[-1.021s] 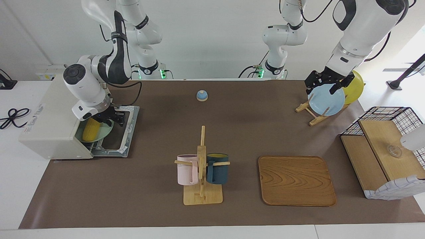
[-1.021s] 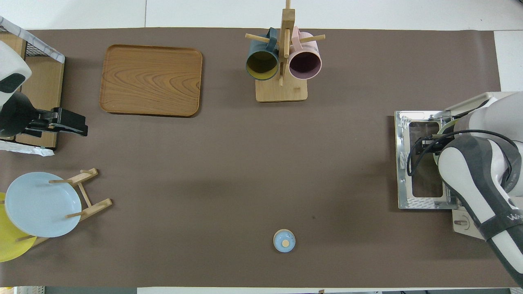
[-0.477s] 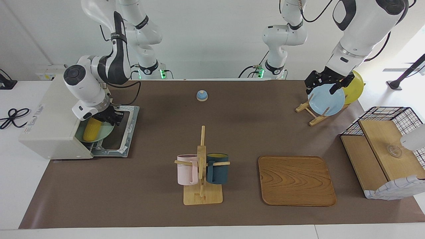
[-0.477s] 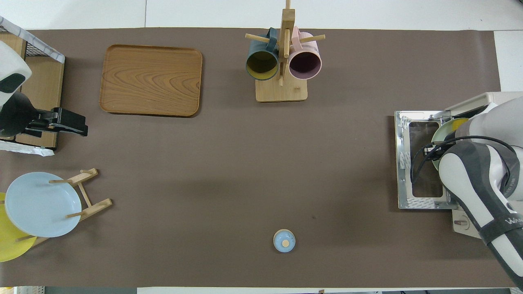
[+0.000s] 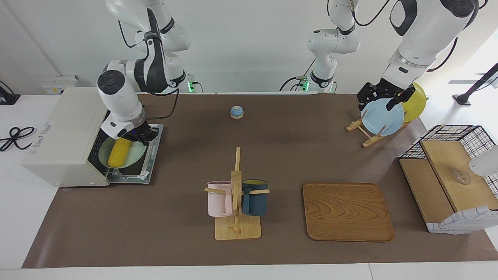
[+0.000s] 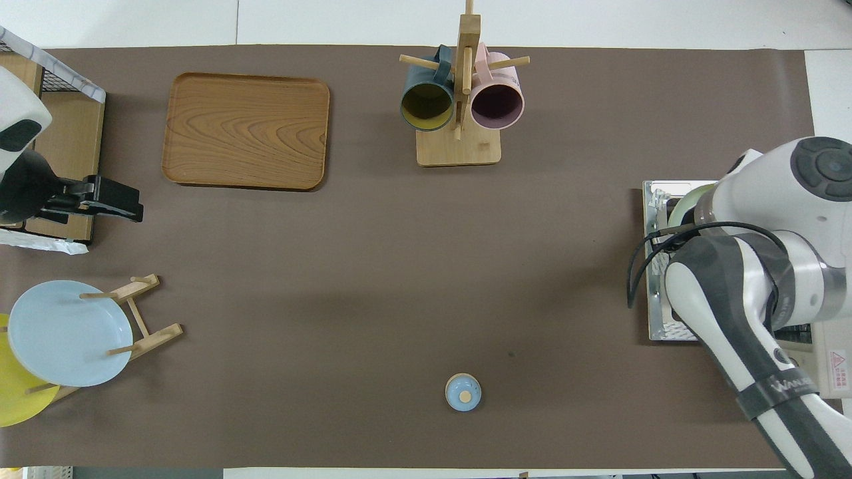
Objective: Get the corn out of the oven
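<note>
- Corn (image 5: 119,152) is seen on a green plate (image 5: 134,157) at the oven (image 5: 64,136) mouth — over the dropped door.
- Right gripper (image 5: 139,136) is pressed shut on the plate's rim.
- Left gripper (image 5: 383,98) — spread wide — is held near the plate rack (image 5: 363,132).

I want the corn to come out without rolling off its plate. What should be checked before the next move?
1. Door of the oven fully down: ok.
2. Corn lying steady on the green plate: ok.
3. Right gripper shut at the plate's rim, on the side nearer the robots: ok.
4. Plate wholly out of the oven: not ok; part of it lies in the oven's mouth.
5. Corn itself gripped: not ok; only the plate is.
6. Left gripper open, waiting at the left arm's end of the table, away from the oven: ok.
</note>
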